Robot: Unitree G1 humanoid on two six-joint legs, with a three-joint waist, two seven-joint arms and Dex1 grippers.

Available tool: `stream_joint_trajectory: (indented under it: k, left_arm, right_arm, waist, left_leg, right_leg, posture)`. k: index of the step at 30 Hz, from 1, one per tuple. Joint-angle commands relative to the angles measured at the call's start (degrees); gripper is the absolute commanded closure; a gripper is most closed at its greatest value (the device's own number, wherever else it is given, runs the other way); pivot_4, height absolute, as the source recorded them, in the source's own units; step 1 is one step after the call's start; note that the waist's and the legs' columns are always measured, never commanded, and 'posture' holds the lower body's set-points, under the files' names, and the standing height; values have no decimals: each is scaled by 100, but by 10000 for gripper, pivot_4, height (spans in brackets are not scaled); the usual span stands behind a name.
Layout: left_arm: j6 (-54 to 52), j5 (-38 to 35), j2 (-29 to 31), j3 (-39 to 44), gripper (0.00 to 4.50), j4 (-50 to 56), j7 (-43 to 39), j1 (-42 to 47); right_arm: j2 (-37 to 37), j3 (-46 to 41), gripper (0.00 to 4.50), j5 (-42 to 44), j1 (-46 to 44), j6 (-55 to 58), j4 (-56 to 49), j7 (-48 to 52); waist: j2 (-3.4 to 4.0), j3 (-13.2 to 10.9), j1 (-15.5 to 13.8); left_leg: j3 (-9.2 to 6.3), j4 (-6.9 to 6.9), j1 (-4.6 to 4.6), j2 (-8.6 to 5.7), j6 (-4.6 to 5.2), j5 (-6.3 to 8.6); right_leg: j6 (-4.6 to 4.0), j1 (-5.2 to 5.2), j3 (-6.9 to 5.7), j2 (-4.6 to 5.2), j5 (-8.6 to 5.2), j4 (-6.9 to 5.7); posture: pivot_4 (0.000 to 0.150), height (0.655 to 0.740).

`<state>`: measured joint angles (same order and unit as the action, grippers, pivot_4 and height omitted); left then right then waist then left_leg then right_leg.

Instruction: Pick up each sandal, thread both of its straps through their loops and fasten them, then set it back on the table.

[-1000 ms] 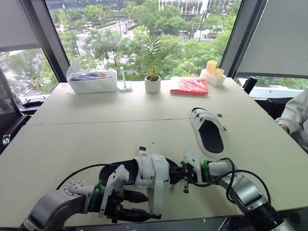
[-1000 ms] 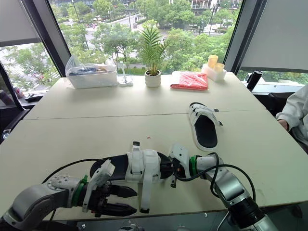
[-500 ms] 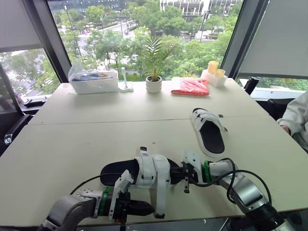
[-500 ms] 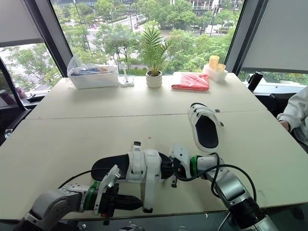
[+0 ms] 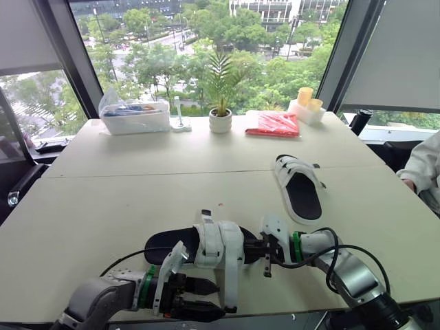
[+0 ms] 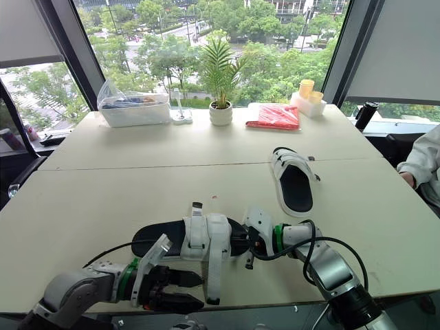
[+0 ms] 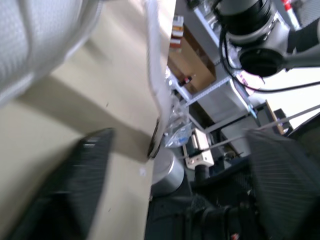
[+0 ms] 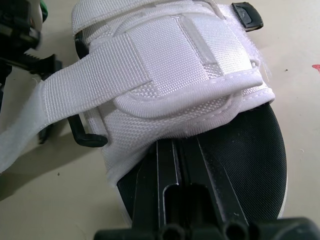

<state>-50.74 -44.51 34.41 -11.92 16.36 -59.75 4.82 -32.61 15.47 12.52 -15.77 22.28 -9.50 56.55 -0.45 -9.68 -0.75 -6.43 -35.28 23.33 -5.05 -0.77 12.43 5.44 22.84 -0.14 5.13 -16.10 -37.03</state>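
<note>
windows (image 5: 261, 41): I see glass along the whole far side of the room, dark frames, trees outside.
table (image 5: 103, 206): pale and matte, spanning nearly the full frame; a seam (image 5: 137, 174) crosses it at mid-height.
open room: I have a broad bare stretch across the left and middle of the table, between the seam and the front edge, and more bare top beyond the seam.
far edge: crowded by a row of things, namely a clear tub (image 5: 134, 118) at upper left, a potted plant (image 5: 221, 113) in the centre, a red packet (image 5: 273, 124) just right of it, and yellow cups (image 5: 306, 97) further right.
right edge: a person's sleeve (image 5: 426, 168) sits at the frame border by the table side.
far sandal (image 5: 301, 194): right of centre, just below the seam, flat on the table, well apart from both arms.
near sandal (image 5: 218, 242): lower centre, lying crosswise close to the front edge, black footbed up.
loose strap (image 5: 231, 285): unfastened, trailing from the white upper down to the front edge.
right gripper (image 8: 177, 150): shut and empty, pressed on the near sandal's footbed at the end nearest the straps, lower right of centre.
left gripper (image 6: 196, 290): bottom centre-left at the front edge, fingers spread and empty, just beside the loose strap's end, not touching it.
</note>
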Motion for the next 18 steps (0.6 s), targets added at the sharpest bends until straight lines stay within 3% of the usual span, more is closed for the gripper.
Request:
stream_joint_trajectory:
  k: [1, 12, 15, 18]
  left_arm:
    - [-248, -139, -219, 144, 1125, 39, 348, 233]
    - [-861, -364, -897, 114, 1125, -33, 856, 821]
    - [-1003, -429, -950, 117, 8984, 52, 918, 871]
    - [-1108, -488, -965, 149, 22147, 109, 973, 908]
  right_arm:
    - [-29, 131, 45000, -50, 61, 98, 41, 58]
    - [-63, 128, 45000, -51, 99, 129, -31, 68]
    - [-73, 106, 45000, -47, 131, 159, -68, 53]
    - [-71, 100, 45000, -46, 138, 170, -75, 44]
  waist:
    - [-1, 0, 1]
    - [-2, 0, 4]
    - [-3, 0, 1]
    - [-2, 0, 4]
  left_leg:
    - [0, 0, 0, 0, 0, 0]
    - [1, -1, 1, -1, 0, 0]
    - [1, -3, 1, -1, 0, -1]
    - [1, -2, 1, -1, 0, 0]
  right_leg:
    - [1, 0, 0, 0, 0, 0]
    - [11, 2, -1, -3, 6, -1]
    - [10, 0, -1, -3, 6, -1]
    - [11, 1, -1, -3, 6, -1]
  posture:
    - [1500, 7400]
    - [1500, 7400]
    - [1500, 7400]
    - [1500, 7400]
